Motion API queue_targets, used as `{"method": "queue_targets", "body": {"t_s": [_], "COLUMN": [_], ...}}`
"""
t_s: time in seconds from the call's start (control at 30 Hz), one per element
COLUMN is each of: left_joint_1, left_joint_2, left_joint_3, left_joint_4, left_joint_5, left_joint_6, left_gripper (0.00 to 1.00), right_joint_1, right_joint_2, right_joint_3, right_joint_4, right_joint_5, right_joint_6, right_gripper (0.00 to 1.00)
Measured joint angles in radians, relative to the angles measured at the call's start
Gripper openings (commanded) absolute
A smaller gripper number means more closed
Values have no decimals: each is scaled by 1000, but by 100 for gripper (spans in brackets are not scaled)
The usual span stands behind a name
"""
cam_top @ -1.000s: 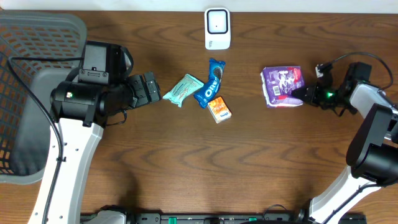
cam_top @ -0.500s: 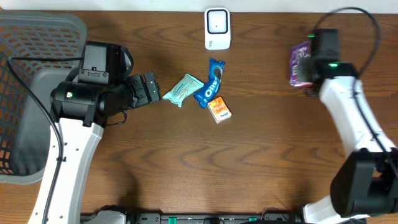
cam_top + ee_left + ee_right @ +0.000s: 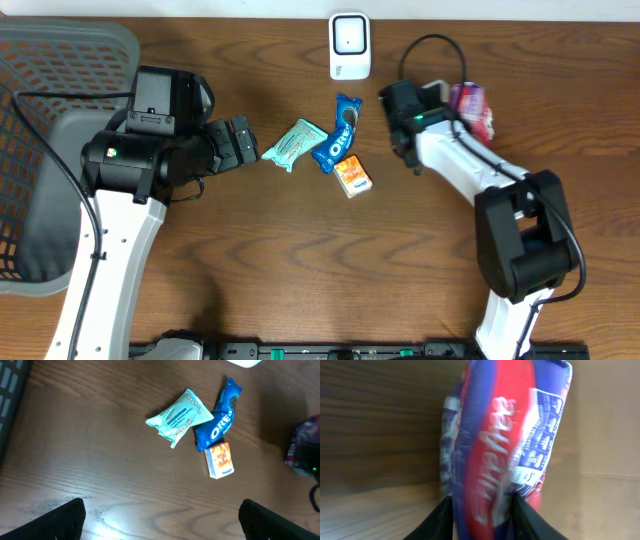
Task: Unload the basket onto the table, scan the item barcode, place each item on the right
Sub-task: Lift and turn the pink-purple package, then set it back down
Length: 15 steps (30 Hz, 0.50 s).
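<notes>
**One packet in the right claw, just beside the scanner**

Four snack items are out on the brown wooden surface (image 3: 300, 280), and only one of them is in a claw. The right claw (image 3: 482, 519) is opening to let go of a purple and red packet (image 3: 472, 108). In the wrist view its two dark fingers (image 3: 442, 520) are opening at the packet's lower end, and the wrapper narrows between them. That view is blurred, though a white printed panel shows on the packet's right face. From above, the packet stands on edge at the far side of the surface. It is to the right of the white scanner (image 3: 350, 45), with the right arm's wrist between the two.

The left claw (image 3: 240, 145) hangs wide open over the left part of the surface and holds nothing. Its fingertips (image 3: 60, 520) sit at the bottom corners of its own camera's view.

The other three items lie in a cluster in front of the scanner. A mint-green pouch (image 3: 295, 143) touches a blue Oreo pack (image 3: 340, 135), and a small orange box (image 3: 352, 176) lies against the pack's near end. A grey mesh basket (image 3: 60, 60) stands at the left edge.
</notes>
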Motion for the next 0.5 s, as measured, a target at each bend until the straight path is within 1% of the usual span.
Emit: {"method": "queue_targets", "body": {"t_s": [0.03,0.1,0.2,0.23,0.33,0.37,0.4,0.43,0.5], "left_joint_1": [0,0,0,0,0,0,0,0,0], "left_joint_2": [0,0,0,0,0,0,0,0,0], "left_joint_3": [0,0,0,0,0,0,0,0,0], "left_joint_4": [0,0,0,0,0,0,0,0,0], "left_joint_5": [0,0,0,0,0,0,0,0,0], "left_joint_6": [0,0,0,0,0,0,0,0,0], "left_gripper": [98,98,98,98,98,98,98,98,98], "right_joint_1": [16,40,36,28,-16,-34,-56,-80,-136], "right_joint_2": [-2,-2,-13,-21,-65,-82,-104,-124,-163], "right_joint_3": [5,28,74,91,161,180,200,214,232], "right_joint_4": [0,-7,-25,-32,-53,-61,-65,-69,-79], "right_joint_5": [-24,-105,-225,-262,-381,-413,-446,-473,-525], "right_joint_6": [10,26,42,45,57,60,62,64,60], "right_gripper": [38,46,72,76,84,88,95,99,99]}}
